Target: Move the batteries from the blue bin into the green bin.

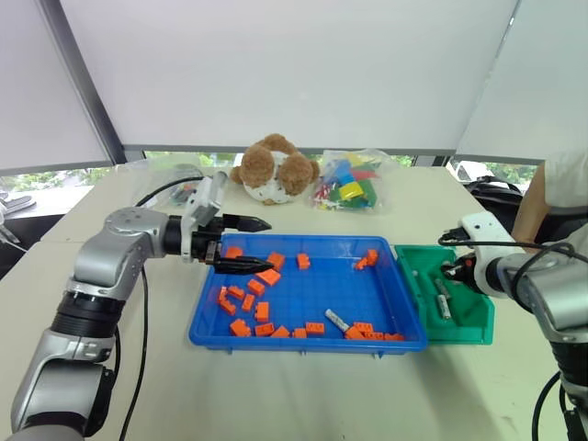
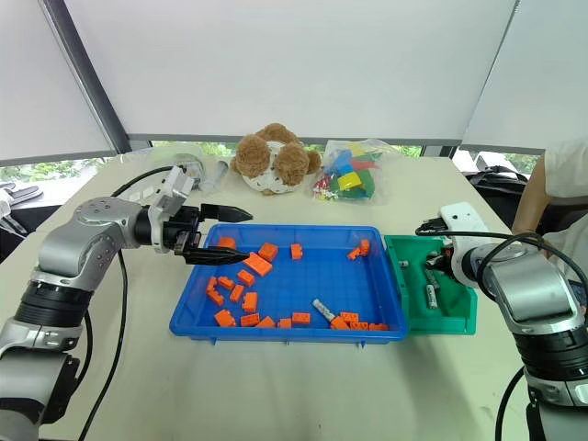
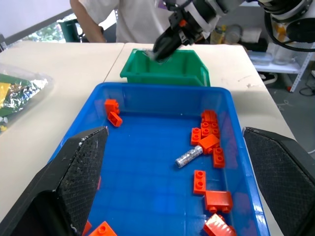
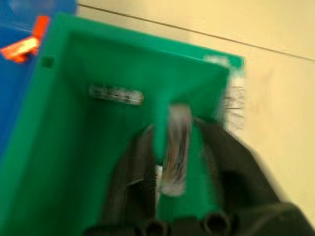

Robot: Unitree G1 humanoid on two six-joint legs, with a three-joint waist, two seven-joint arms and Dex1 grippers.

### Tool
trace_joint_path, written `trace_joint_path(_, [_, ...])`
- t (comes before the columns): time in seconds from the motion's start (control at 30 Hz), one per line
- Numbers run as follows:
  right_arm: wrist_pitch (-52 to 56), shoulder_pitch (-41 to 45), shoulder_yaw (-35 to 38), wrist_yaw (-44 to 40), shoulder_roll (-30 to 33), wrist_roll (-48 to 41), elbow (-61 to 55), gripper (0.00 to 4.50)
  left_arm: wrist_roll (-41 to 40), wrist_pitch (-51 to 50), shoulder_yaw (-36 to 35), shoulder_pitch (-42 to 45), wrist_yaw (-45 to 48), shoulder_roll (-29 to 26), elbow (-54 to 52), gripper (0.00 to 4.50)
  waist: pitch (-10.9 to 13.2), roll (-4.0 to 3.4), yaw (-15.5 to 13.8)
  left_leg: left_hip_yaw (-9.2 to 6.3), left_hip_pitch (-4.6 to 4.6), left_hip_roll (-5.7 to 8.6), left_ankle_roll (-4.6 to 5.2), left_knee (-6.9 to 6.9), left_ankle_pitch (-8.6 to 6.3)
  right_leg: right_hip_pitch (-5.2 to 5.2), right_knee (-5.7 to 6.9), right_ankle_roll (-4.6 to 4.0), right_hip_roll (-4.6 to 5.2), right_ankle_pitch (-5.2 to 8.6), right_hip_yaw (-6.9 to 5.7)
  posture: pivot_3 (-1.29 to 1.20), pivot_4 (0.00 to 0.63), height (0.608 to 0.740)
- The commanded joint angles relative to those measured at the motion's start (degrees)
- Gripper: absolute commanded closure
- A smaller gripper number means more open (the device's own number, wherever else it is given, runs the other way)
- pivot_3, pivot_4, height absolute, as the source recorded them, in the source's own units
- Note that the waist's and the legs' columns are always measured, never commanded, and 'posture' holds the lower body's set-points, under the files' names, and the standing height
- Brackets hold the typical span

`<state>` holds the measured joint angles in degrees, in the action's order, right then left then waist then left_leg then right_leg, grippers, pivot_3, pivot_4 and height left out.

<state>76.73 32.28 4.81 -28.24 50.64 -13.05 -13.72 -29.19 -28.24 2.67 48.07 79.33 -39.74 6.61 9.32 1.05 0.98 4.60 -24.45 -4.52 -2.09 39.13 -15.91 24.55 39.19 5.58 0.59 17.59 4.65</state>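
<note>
Now the right gripper (image 4: 172, 147) is hanging over the green bin (image 1: 478, 322), jaws parted around a battery (image 4: 174, 147) being dropped. Left gripper (image 1: 241, 243) is hovering spread above the blue bin (image 1: 303, 340), where one battery (image 1: 336, 320) is lying among orange bricks (image 1: 248, 299).

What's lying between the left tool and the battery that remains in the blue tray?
In the left eye view, scattered orange bricks and bare blue floor lie between the left tool and the battery in the blue bin.

Your right wrist view smeared by blur, battery (image 4: 174, 147) between the jaws only a grey streak, green bin (image 4: 98, 162) cut by the edge, person (image 1: 560, 197) cropped at the head view's side.
</note>
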Motion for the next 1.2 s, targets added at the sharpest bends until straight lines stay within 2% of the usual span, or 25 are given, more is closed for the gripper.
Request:
trace_joint_path(0.03, [-0.1,0.7,2.3,-1.4,1.4,-1.7,-3.1,0.88,0.1,0.9,-0.5,1.6,0.3,0.0,-0.4,0.00,0.0,0.00,-0.1,0.01,0.00,0.00,0.00,0.00,0.00,0.00,0.00,0.00,0.01,0.00,0.00,0.00,0.150,0.733])
trace_joint_path(0.07, [0.0,0.8,2.3,-1.9,1.8,-2.2,-3.5,0.32,0.1,0.9,-0.5,1.6,0.4,0.0,-0.3,0.00,0.0,0.00,-0.2,0.01,0.00,0.00,0.00,0.00,0.00,0.00,0.00,0.00,0.01,0.00,0.00,0.00,0.150,0.733])
trace_joint_path(0.1, [0.0,1.4,2.6,-2.9,2.0,-3.3,-4.7,0.03,0.1,0.9,-0.5,1.6,0.4,0.0,-0.3,0.00,0.0,0.00,-0.2,0.00,0.00,0.00,0.00,0.01,0.00,0.00,0.00,0.00,0.01,0.00,0.00,0.00,0.150,0.733])
trace_joint_path(0.3, [3.6,4.9,1.8,-8.9,0.0,-12.4,-13.2,0.03,0.5,1.0,-0.5,1.9,0.6,0.1,0.0,0.00,0.0,0.00,0.0,-0.02,0.00,-0.02,0.00,0.00,0.00,0.00,0.00,0.00,-0.01,0.00,-0.01,0.00,0.150,0.733])
trace_joint_path(0.47, [5.4,5.2,-6.2,-7.2,-6.7,-15.2,-16.7,0.03,0.5,0.9,-0.6,1.9,0.6,0.1,-0.1,0.00,0.0,0.01,-0.2,-0.03,0.00,-0.02,0.00,0.03,0.00,-0.04,-0.01,0.00,0.00,0.00,-0.02,0.00,0.150,0.733])
trace_joint_path(0.63, [2.7,6.6,-15.6,-5.0,-10.2,-13.0,-14.6,0.03,0.3,0.5,-0.9,1.5,0.3,-0.2,-0.9,0.00,0.0,0.00,-0.3,-0.03,-0.02,-0.02,0.00,0.03,0.00,-0.01,0.01,0.00,0.01,0.00,-0.02,0.00,0.150,0.733])
trace_joint_path(0.93, [-8.0,8.6,-30.8,-8.8,-8.2,-6.5,-6.8,0.03,0.1,0.1,-1.4,1.1,-0.5,-0.7,-2.0,0.00,0.0,0.00,-0.2,-0.03,-0.03,0.00,0.00,0.04,0.00,-0.01,0.00,0.00,0.02,0.00,-0.04,0.00,0.150,0.733])
trace_joint_path(1.1, [-12.4,9.3,-34.9,-11.6,-7.4,-2.9,-3.3,0.03,-0.1,-0.1,-1.6,0.5,-1.1,-0.9,-2.8,0.00,0.0,0.01,-0.2,-0.04,-0.02,-0.01,0.00,0.04,0.00,-0.01,0.01,0.00,0.01,0.00,-0.04,0.00,0.150,0.733])
trace_joint_path(1.13, [-13.2,9.5,-35.5,-11.9,-7.5,-2.0,-2.5,0.54,-0.2,-0.1,-1.7,0.4,-1.3,-0.9,-3.0,0.00,0.0,0.02,-0.2,-0.04,-0.02,-0.01,0.00,0.04,0.00,-0.01,0.00,0.00,0.01,0.00,-0.04,0.00,0.150,0.733])
trace_joint_path(1.17, [-14.1,9.6,-36.2,-12.2,-7.5,-1.1,-1.7,0.74,-0.2,-0.1,-1.7,0.3,-1.4,-0.9,-3.1,0.00,0.0,0.02,-0.2,-0.04,-0.01,-0.01,0.00,0.04,0.00,-0.03,0.00,0.00,0.01,0.00,-0.04,0.00,0.150,0.733])
trace_joint_path(1.2, [-14.8,9.7,-36.7,-12.4,-7.6,-0.2,-1.1,1.17,-0.3,-0.2,-1.8,0.2,-1.5,-1.0,-3.3,0.00,0.0,0.02,-0.1,-0.04,0.01,-0.01,0.00,0.05,0.00,-0.04,0.00,0.00,0.01,0.00,-0.04,0.00,0.150,0.733])
